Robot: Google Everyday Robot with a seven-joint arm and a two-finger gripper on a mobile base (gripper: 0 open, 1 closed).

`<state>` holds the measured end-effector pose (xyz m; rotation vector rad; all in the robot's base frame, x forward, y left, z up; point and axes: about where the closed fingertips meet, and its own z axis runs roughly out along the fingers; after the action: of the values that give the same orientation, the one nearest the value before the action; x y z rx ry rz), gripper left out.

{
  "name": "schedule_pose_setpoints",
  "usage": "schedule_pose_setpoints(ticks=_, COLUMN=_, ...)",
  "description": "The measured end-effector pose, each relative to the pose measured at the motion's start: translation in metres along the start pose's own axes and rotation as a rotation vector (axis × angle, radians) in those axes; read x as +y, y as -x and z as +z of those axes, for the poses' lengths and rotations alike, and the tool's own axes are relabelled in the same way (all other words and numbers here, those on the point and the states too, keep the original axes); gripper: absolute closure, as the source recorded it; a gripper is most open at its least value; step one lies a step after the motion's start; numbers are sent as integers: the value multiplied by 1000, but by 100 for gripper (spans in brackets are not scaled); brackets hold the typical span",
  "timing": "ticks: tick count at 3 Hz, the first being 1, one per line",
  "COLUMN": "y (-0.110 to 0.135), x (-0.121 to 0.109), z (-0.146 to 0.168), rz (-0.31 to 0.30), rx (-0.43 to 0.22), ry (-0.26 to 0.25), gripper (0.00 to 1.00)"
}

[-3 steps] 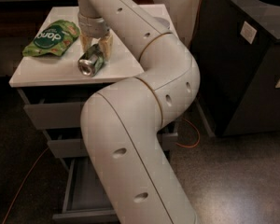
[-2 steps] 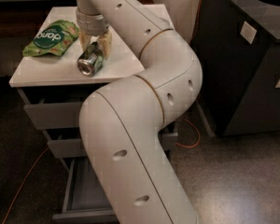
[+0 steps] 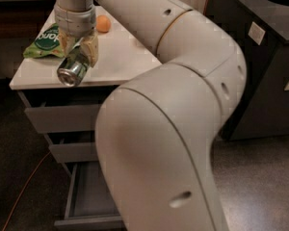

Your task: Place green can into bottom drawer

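Observation:
The green can [image 3: 72, 70] lies tilted between my fingers, its shiny silver end facing the camera. My gripper [image 3: 78, 47] is shut on the can and holds it just above the front edge of the white cabinet top [image 3: 120, 57]. The bottom drawer [image 3: 89, 196] stands pulled open below, showing its shallow grey interior, partly hidden behind my arm.
A green snack bag [image 3: 45, 40] lies at the back left of the top. An orange ball [image 3: 103, 24] sits behind the gripper. Two closed grey drawers [image 3: 62, 117] sit above the open one. A dark bin [image 3: 265, 57] stands at the right. An orange cable [image 3: 24, 186] runs on the floor.
The gripper with the can has moved toward the front edge of the cabinet top and lifted slightly. The arm has shifted closer.

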<state>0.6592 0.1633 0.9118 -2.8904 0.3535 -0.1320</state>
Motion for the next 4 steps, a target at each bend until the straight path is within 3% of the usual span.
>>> schedule_pose_setpoints(ticks=1, y=51, x=-8, z=-7, rz=-38, rx=-35, ry=-43, gripper=100)
schedule_pose_setpoints(ticks=2, y=92, x=0, z=2, rz=-61, rx=-44, ry=-58, gripper=100)
schedule_pose_setpoints(ticks=3, y=121, x=16, z=30, rz=-91, rx=-62, ry=-38, gripper=100)
schedule_pose_setpoints(ticks=4, y=134, x=31, z=58, rz=-124, rx=-78, ry=-25, gripper=100)
